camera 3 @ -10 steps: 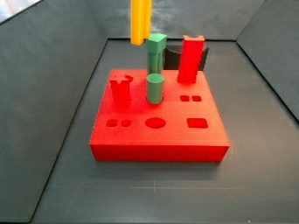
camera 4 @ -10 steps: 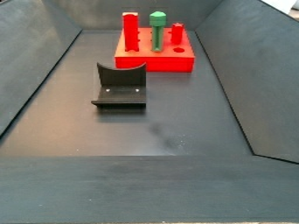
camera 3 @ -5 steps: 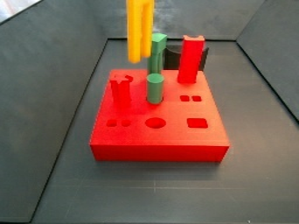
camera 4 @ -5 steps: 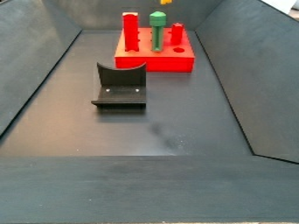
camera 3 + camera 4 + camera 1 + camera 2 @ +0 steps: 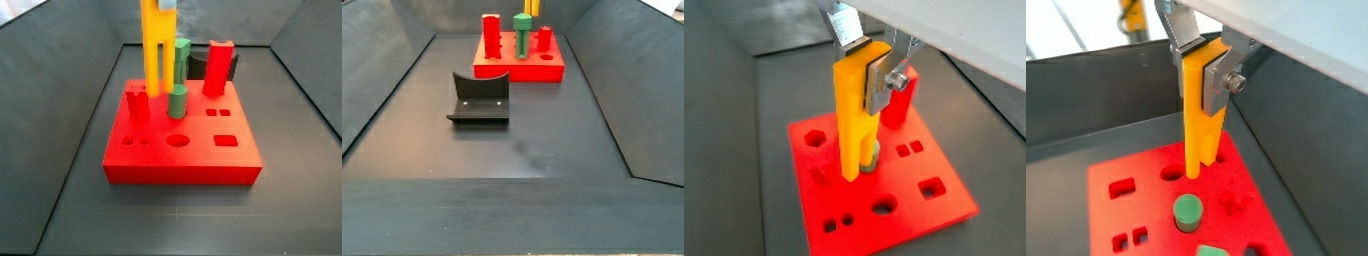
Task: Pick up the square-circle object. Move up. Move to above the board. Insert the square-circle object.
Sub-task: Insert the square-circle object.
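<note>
In both wrist views my gripper [image 5: 865,70] [image 5: 1203,65] is shut on the upper end of the square-circle object [image 5: 850,120] [image 5: 1196,115], a long yellow-orange bar held upright. A silver finger [image 5: 879,88] presses on one of its faces. The bar [image 5: 158,50] hangs over the back half of the board [image 5: 187,150], a flat red block with round, square and rectangular holes. Its lower end is still well above the board's top, near a notched red post [image 5: 138,105]. Only the bar's lower tip [image 5: 531,6] shows above the board [image 5: 516,68] in a side view.
On the board stand a green cylinder peg, a taller green square peg and a tall red square post [image 5: 218,68]. The dark fixture [image 5: 480,98] stands on the grey floor in front of the board. Sloped grey tray walls [image 5: 74,130] enclose the floor.
The bar has come straight down over the board; its lower end was well above the green pegs one second ago and is now lower, but still well above the board's top.
</note>
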{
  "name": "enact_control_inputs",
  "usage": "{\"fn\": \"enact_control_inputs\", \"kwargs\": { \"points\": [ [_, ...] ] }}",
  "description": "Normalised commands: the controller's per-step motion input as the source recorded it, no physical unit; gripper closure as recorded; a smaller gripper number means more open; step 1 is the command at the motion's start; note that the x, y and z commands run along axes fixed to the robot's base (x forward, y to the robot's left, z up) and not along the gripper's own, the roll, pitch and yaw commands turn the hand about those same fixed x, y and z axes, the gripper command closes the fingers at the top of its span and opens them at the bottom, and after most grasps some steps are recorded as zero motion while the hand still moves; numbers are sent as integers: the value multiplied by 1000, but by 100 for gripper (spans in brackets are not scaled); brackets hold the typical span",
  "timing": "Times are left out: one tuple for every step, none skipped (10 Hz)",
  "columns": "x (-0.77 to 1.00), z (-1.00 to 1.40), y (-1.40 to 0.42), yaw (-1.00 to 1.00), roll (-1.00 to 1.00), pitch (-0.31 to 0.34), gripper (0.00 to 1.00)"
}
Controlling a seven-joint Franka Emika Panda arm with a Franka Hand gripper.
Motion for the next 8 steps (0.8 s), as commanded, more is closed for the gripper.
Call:
{"fn": "enact_control_inputs", "kwargs": {
  "points": [
    [0,-380,-129,-911,-40,-60,100],
    [-63,-334,-166,-843,-21,-49,100],
    [-140,-303,-171,-794,-4,-39,100],
    [-226,-289,-180,-729,0,-27,100],
    [-186,-283,-140,-780,0,-24,100],
    [-237,-240,-166,-731,0,-11,100],
    [-403,-257,-214,-540,0,0,100],
    [-383,-266,-146,-343,0,0,100]
  ]
}}
